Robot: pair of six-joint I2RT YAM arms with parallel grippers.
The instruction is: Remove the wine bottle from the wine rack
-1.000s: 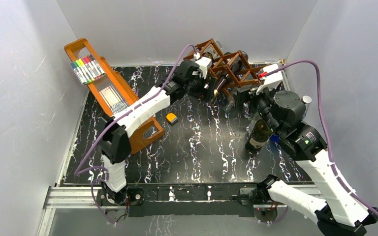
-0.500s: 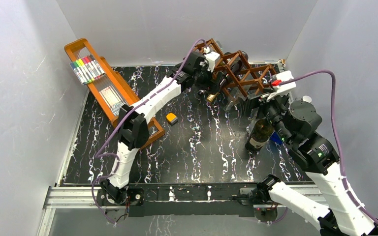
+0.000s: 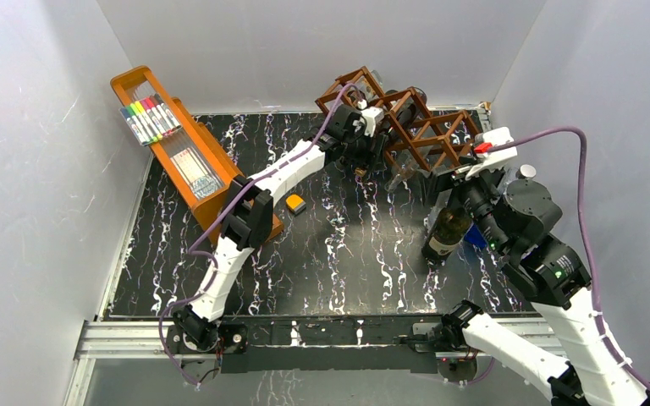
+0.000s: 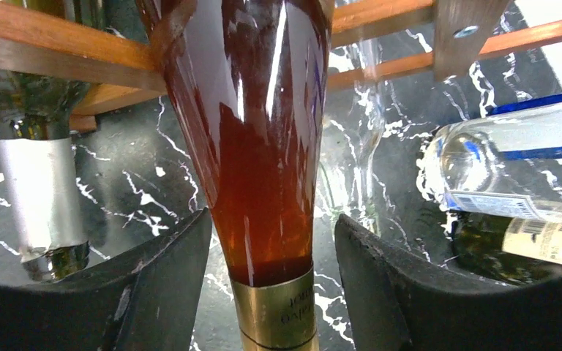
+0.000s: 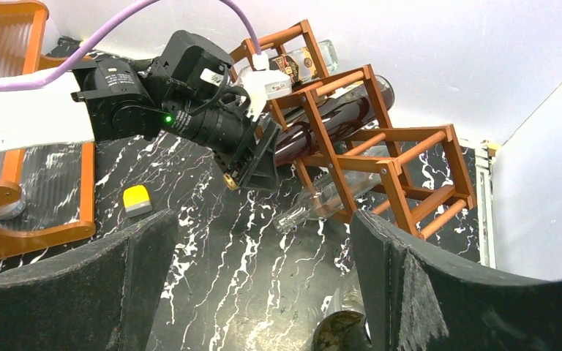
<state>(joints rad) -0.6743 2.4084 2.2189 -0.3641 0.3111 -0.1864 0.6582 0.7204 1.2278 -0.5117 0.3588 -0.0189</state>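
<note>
The wine rack (image 3: pixel 427 135) stands at the back of the table, reddish-brown lattice with bottles lying in its cells. In the left wrist view the wine bottle (image 4: pixel 263 183), amber with a gold foil neck, slopes down out of a rack (image 4: pixel 58 55) cell. My left gripper (image 4: pixel 272 223) straddles its neck: the left finger touches the glass, the right finger stands a small gap off. From above, the left gripper (image 3: pixel 371 144) is at the rack's front left. My right gripper (image 5: pixel 262 217) hangs open and empty in front of the rack (image 5: pixel 402 168).
A dark green bottle (image 3: pixel 446 230) stands upright under my right gripper (image 3: pixel 444 180). A clear bottle (image 5: pixel 322 205) pokes out of the rack's low cell. An orange tray (image 3: pixel 220 173) with markers (image 3: pixel 151 118) leans at left, and a small yellow block (image 3: pixel 295 203) lies beside it.
My left arm has reached further right to the rack, and its jaws have narrowed around the amber bottle's neck. The right arm has drifted a little to the right.
</note>
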